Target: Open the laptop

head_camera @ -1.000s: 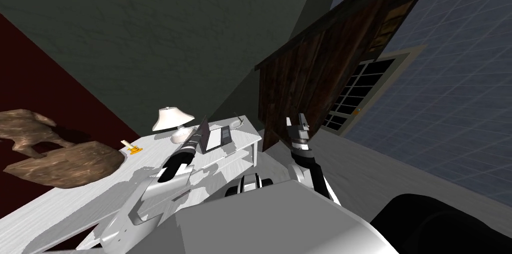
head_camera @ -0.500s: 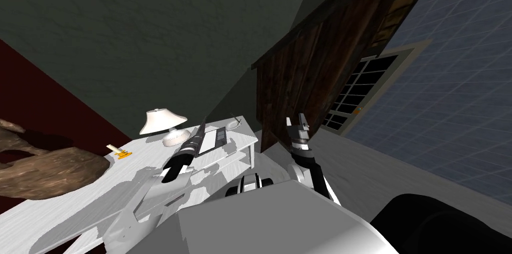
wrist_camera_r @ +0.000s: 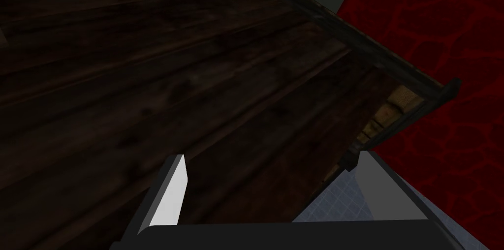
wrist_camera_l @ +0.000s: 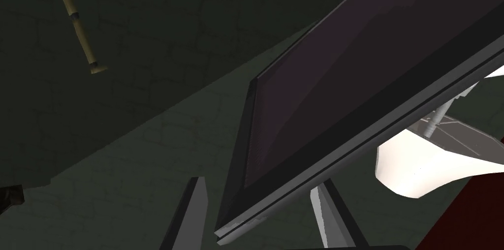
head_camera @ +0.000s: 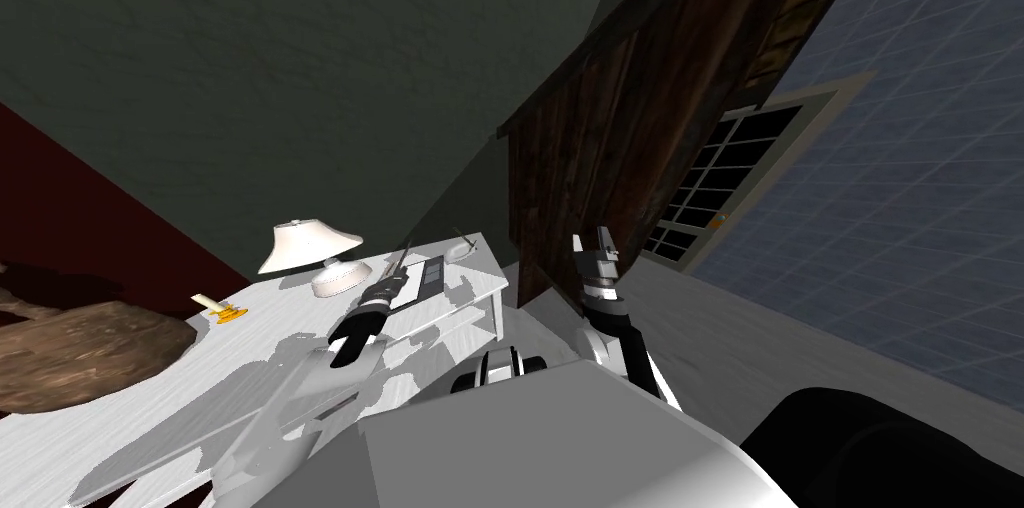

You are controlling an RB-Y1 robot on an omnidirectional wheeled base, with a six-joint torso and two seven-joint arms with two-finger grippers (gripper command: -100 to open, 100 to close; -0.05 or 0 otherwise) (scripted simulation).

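The laptop [head_camera: 430, 277] sits left of centre in the head frame, near the far end of the white tabletop [head_camera: 150, 382], its dark lid raised steeply off the keyboard. The left tool [wrist_camera_l: 256, 188] is open around a corner of that lid, with one finger on each side of it. A white lamp [head_camera: 305, 244] stands just left of the laptop, and a small candle [head_camera: 213, 307] further left. At mid-frame the right tool [head_camera: 592, 242] hangs released, fingers spread, before a dark wooden cabinet [head_camera: 620, 132].
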